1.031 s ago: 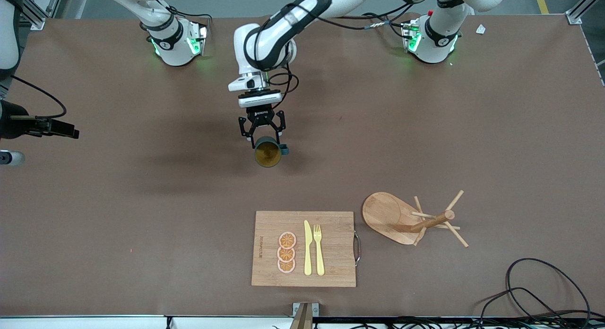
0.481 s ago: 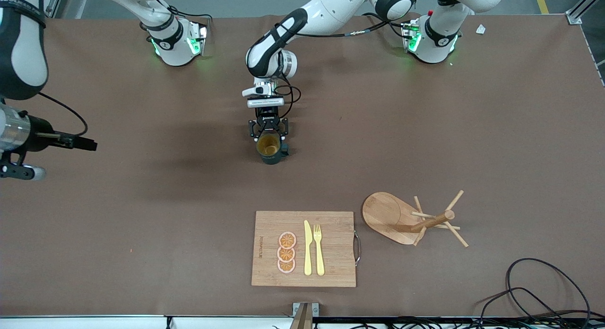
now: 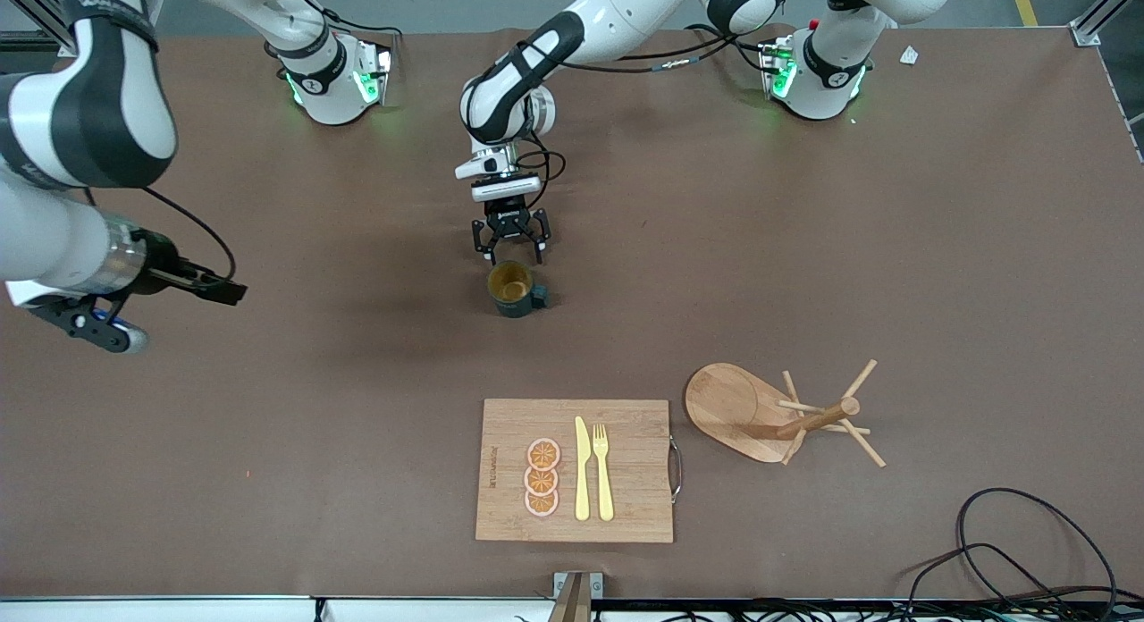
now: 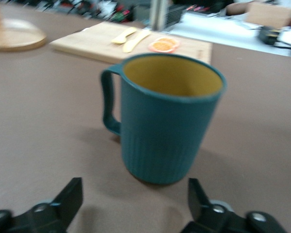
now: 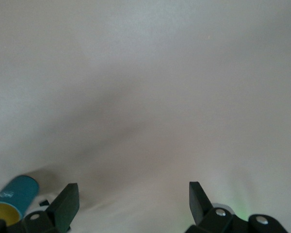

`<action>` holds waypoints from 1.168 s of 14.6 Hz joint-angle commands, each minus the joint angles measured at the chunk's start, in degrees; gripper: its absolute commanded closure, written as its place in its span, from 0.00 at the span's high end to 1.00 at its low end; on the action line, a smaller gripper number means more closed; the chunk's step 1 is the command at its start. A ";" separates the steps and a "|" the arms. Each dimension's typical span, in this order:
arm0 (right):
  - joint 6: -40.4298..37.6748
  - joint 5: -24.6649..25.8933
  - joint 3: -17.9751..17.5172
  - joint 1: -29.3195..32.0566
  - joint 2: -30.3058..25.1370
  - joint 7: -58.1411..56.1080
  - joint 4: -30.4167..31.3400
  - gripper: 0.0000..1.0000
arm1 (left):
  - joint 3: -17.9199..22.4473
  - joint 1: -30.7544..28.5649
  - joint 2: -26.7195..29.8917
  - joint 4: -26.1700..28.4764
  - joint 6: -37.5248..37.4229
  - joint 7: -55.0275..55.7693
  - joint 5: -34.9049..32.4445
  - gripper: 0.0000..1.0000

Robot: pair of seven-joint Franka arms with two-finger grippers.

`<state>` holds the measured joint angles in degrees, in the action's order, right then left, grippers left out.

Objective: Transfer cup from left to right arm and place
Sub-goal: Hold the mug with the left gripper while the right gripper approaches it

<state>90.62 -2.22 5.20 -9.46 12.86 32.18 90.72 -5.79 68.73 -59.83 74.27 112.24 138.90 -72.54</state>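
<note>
On the table [image 3: 268, 443] cup [image 3: 512, 289] upright, left hand [image 3: 510, 247] spread beside it, right hand [image 3: 143, 309] spread, partly cut off.

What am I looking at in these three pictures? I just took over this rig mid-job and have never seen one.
Two white robot arms stand at a brown table. The wide picture looks down from a high camera facing them; the other two come from cameras on each arm's wrist.

The left end effector hangs open just above the table beside the cup, which stands upright on the table, not held. Its wrist view shows that cup up close, between and clear of the open fingers.

The right end effector is open and holds nothing, over bare table toward its own end.

Nearer the front camera lie a cutting board with orange slices, a knife and a fork, and beside it a wooden peg stand.
</note>
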 commanded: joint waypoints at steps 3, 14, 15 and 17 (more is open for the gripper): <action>5.34 -0.60 0.25 -8.36 -1.17 22.79 6.47 1.00 | -0.45 -4.47 14.09 4.55 0.52 -9.74 18.29 1.00; 15.63 -4.02 0.25 -19.62 -0.82 67.79 11.76 1.00 | -0.80 -23.62 41.97 22.59 12.39 -53.85 38.23 1.00; 16.85 -4.72 0.25 -20.85 -0.82 72.28 12.80 1.00 | -0.80 -26.25 43.73 22.59 12.13 -60.00 41.40 1.00; 19.93 -5.69 0.25 -23.05 -0.82 79.76 15.26 1.00 | -0.80 -30.30 46.19 22.41 10.21 -71.08 46.94 1.00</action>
<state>107.40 -6.84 4.94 -30.11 12.91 104.63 102.50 -5.90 42.18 -17.67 94.13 123.40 76.49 -30.00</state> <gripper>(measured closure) 0.000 0.000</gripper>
